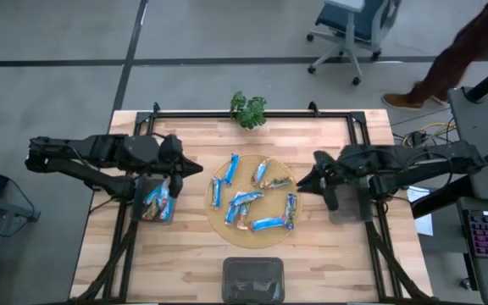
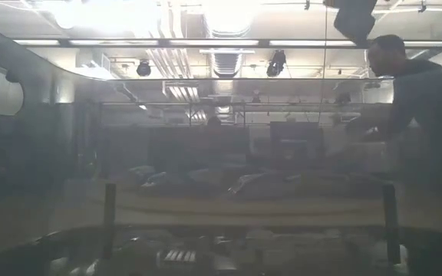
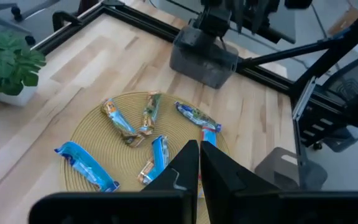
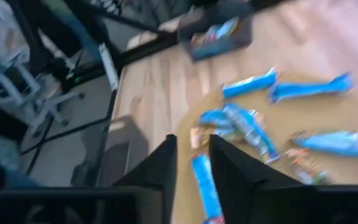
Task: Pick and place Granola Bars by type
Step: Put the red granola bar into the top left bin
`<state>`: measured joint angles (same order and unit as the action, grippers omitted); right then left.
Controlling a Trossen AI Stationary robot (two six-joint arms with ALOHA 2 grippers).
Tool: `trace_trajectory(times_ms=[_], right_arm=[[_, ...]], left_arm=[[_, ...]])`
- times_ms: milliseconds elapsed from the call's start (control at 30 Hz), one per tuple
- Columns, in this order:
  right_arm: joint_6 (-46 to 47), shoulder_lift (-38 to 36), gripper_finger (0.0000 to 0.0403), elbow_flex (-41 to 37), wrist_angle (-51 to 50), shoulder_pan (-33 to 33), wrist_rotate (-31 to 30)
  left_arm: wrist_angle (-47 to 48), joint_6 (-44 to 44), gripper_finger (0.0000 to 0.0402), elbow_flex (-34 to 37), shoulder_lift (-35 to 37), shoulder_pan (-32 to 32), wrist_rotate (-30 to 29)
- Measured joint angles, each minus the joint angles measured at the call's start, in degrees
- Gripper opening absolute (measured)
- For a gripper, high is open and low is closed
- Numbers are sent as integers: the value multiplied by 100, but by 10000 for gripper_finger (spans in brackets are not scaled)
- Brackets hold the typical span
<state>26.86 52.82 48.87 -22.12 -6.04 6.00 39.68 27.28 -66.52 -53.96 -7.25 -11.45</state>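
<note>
Left pincer (image 1: 195, 168) sits pressed together, nothing in it, over the bench (image 1: 176, 254) between the left bin (image 1: 154, 201) and the round woven mat (image 1: 219, 222); the left wrist view shows its two tips touching above the mat's near edge. Left bin already holds a few blue bars. Most of the Granola Bars (image 1: 251, 200) lie scattered on the mat at bench centre, some overlapping, a couple with orange or brown markings mixed among the blue. A dark bin (image 1: 252, 275) sits at the front edge, contents hard to read. Small potted plant (image 1: 248, 108) stands at the back edge. Right pincer (image 1: 300, 184) hovers at the mat's right rim, fingers slightly spread with a narrow gap, empty, aimed at a blue bar just ahead in its wrist view. Right bin (image 1: 348, 206) sits under that arm. Risks, as a judgement: bars lie close and crossed, so a narrow-gap grab could catch two or nudge a neighbour off the mat; similar wrappers make a wrong-type drop likely; both arms near the mat could clash.
</note>
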Motion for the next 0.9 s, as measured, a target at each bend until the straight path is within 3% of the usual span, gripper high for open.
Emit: trace_trajectory(times_ms=[100,400,900], right_arm=[[38,336,135,86,-4,1,299],[-482,1274,238,857,-257,0,371],[-1274,3550,251,2729,-2592,-65,403]], left_arm=[[0,-3,0,6,67,0,1],[2,27,0,13,86,0,-1],[-4,-421,0,13,88,0,-61]])
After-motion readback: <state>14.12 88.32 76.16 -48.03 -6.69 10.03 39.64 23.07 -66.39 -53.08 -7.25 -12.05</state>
